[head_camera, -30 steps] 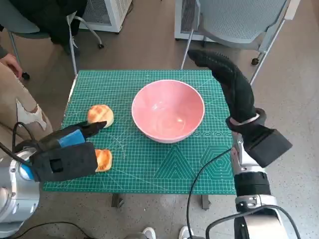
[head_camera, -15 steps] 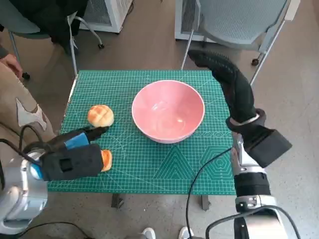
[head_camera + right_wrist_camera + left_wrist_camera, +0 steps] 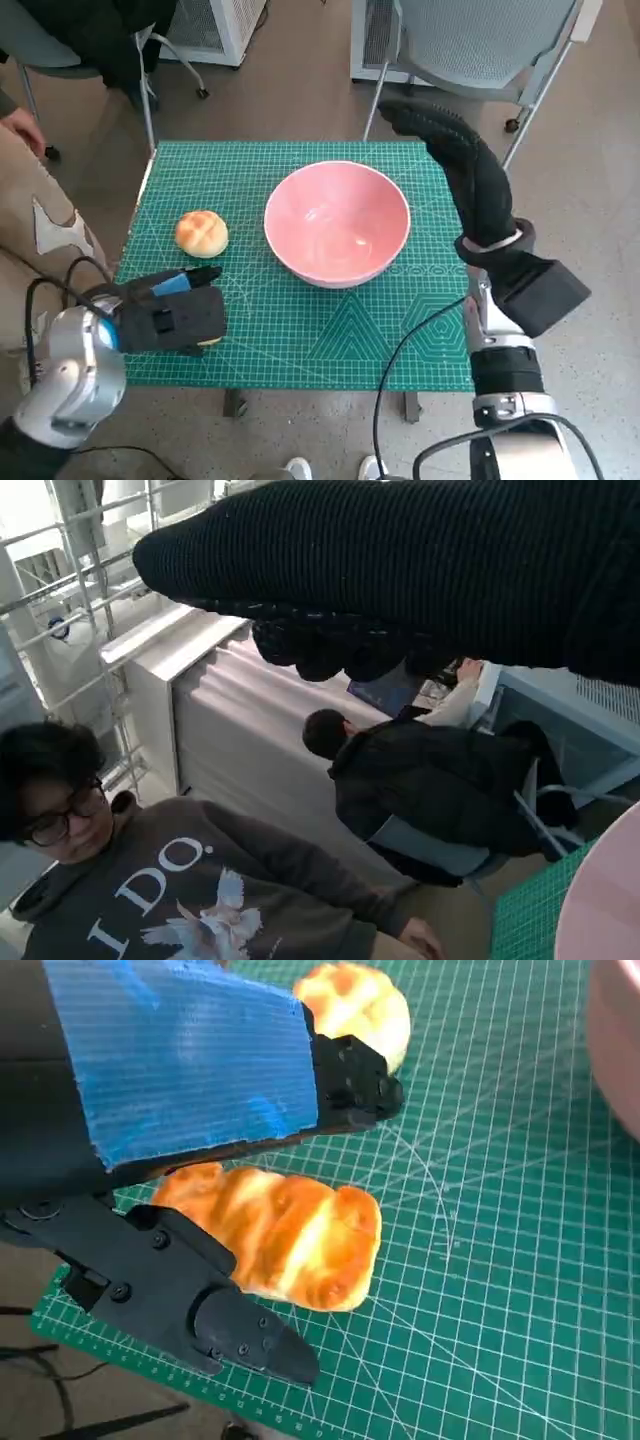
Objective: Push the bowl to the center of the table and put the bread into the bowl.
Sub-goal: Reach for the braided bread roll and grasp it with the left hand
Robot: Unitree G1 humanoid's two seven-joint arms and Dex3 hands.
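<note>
Pink bowl (image 3: 337,222) seen near table centre; push judged done. Bread-pick step in hand. Left hand (image 3: 172,318) set over near bread (image 3: 275,1232), fingers straddling it, not yet clamped. Second bun (image 3: 201,233) lies apart. Right hand (image 3: 455,165) raised beside bowl, nothing held. Closure and lift needed next.

A black left hand (image 3: 190,1160) with blue tape brackets a golden oblong bread roll (image 3: 275,1233) on a green gridded cutting mat (image 3: 500,1310). A round bun (image 3: 362,1020) lies beyond.
</note>
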